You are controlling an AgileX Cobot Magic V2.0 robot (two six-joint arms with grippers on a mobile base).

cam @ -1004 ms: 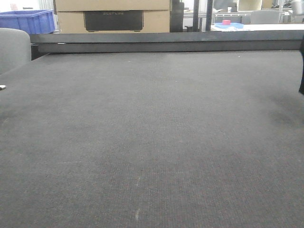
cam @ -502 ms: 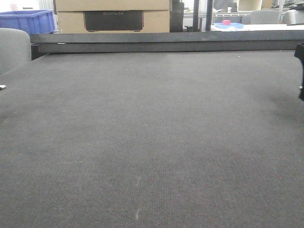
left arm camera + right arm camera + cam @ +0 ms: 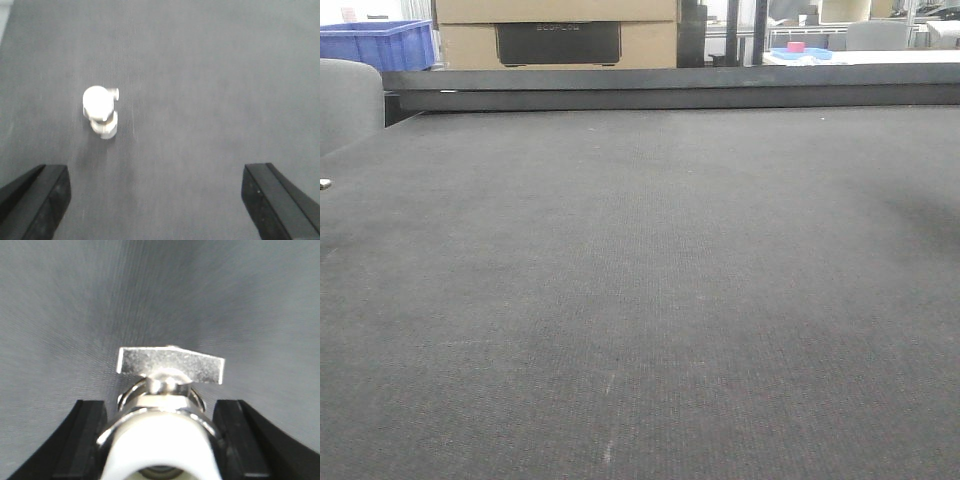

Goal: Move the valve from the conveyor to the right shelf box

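Right gripper (image 3: 160, 412): jaws clamped on the valve (image 3: 167, 395), one black finger against each flank of the metal body. Flat handle (image 3: 170, 365) sits forward of the fingertips and crosswise to them. The white-rimmed port faces back toward the wrist. Gripping the body rather than the handle looks sensible, since the handle could turn in the grasp.

Conveyor (image 3: 640, 280) matting lies blurred beyond the jaws. Whether the valve is clear of the belt I cannot tell.

Left gripper (image 3: 155, 172): jaws wide apart, holding nothing. A second valve (image 3: 101, 112), pale, lies on the belt ahead of the jaws, nearer the finger at the left of that view and well outside the gap.

Front view: bare belt up to the dark rail (image 3: 670, 88), no arm showing. The right shelf box is not in view, so the carry appears to be the step in hand
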